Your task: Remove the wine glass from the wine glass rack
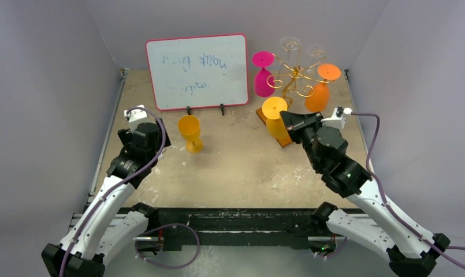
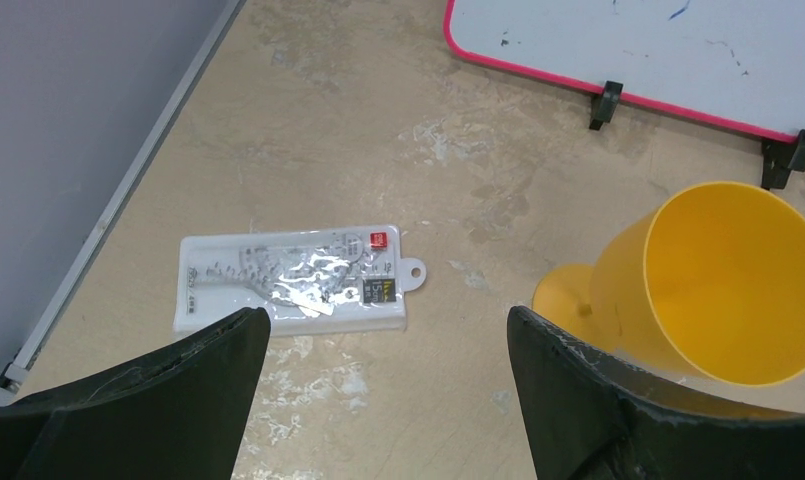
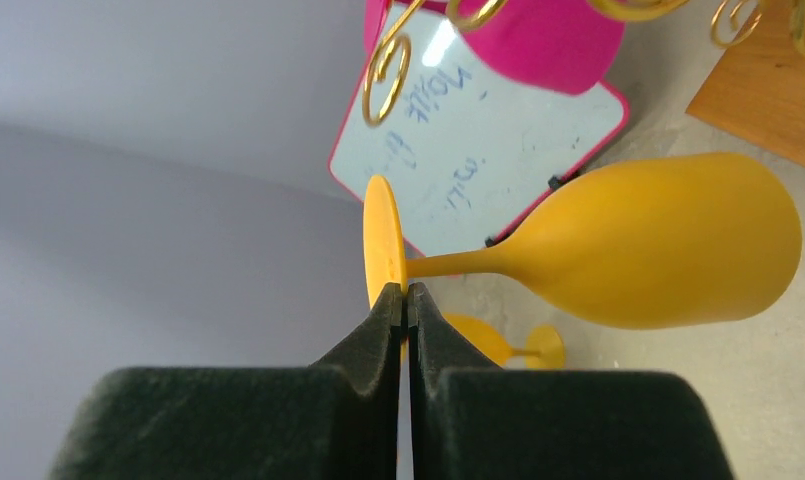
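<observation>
Hanging foot-up near-left of the wine glass rack (image 1: pixel 296 74), the wine glass (image 1: pixel 274 109) is pinched at its foot's edge by tight-closed right jaws. It's to be drawn nearer slowly, kept clear of the scrolls; left jaws are spread wide, empty.

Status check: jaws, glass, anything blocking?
Left jaws open, empty. Right jaws shut on yellow wine glass foot, glass inverted, apart from wine glass rack arms. Pink glass hangs close by.

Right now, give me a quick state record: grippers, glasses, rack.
right gripper: shut on foot of held glass
held glass: yellow, bowl-down, beside rack, no wire around its stem
left gripper: open, empty, above table
on rack: pink glass, orange glass, clear glasses
on table: standing glass, upright; packet; whiteboard
</observation>
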### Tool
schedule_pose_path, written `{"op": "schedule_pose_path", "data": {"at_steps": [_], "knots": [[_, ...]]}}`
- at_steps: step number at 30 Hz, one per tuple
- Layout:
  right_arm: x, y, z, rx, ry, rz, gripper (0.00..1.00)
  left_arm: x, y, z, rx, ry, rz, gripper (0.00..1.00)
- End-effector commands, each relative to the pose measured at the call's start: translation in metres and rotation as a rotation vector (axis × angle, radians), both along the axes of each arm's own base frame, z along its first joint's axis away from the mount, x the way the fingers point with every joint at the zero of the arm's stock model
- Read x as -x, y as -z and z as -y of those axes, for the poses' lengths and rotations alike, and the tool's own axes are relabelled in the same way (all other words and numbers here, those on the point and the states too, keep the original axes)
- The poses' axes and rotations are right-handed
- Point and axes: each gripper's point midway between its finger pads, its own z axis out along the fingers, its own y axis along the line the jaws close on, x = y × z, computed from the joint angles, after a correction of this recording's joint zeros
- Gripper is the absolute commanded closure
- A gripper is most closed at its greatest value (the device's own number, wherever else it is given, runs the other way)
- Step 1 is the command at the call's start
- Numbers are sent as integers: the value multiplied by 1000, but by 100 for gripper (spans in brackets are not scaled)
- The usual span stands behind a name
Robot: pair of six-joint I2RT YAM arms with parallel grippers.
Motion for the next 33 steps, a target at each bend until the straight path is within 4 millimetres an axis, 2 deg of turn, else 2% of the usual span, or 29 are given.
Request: {"op": "schedule_pose_path", "data": {"at_steps": [1,7,12,17,21,23,28,32,33], "knots": [[17,-2,-24,143,-200,100,100,-2,-17,7,37,16,16,11],[38,26,-46,157,-377,181,100,-3,-40,53,238,201,41,11],[47,54,-69,162,-505,228,100,2,-68,105,417,438,49,11],[53,58,-92,168,-620,326,100,16,-85,168,607,750,17,11],[61,61,-107,183,-711,393,100,26,-98,203,760,924,20,14],[66,63,-112,180,-751,408,100,31,-98,214,804,974,13,15],[72,64,-115,172,-787,442,100,42,-81,239,810,1046,-69,18],[80,62,-121,168,-839,479,100,55,-71,267,804,1113,-130,26],[81,62,-123,171,-852,481,100,54,-70,269,803,1110,-127,27]]}}
